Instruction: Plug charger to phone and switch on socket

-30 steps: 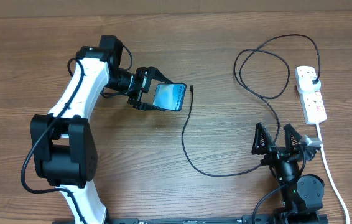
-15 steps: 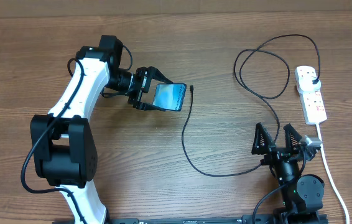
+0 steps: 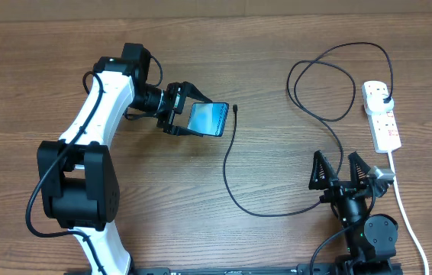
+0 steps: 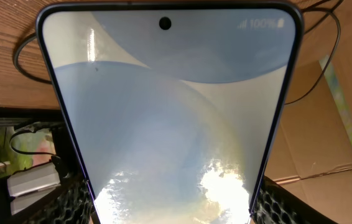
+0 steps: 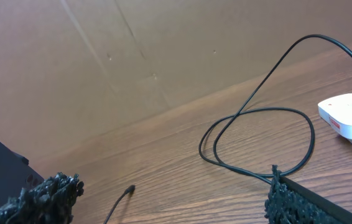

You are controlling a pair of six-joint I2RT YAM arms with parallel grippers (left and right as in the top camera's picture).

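My left gripper (image 3: 203,118) is shut on the phone (image 3: 211,118), its fingers pressing the two long edges. The lit blue-white screen of the phone (image 4: 170,112) fills the left wrist view, between the pads (image 4: 70,200). The charger's plug tip (image 3: 235,108) lies on the table just right of the phone, apart from it. Its thin black cable (image 3: 231,183) curves down, then loops up to the white adapter (image 3: 386,98) seated in the white socket (image 3: 382,116). My right gripper (image 3: 342,169) stands open and empty near the front edge; the plug tip (image 5: 130,188) shows ahead of it.
The socket's thick white cord (image 3: 403,206) runs down the right side past my right arm. A cable loop (image 5: 260,140) lies between the right gripper and the socket (image 5: 350,121). A cardboard wall (image 5: 132,62) stands behind the table.
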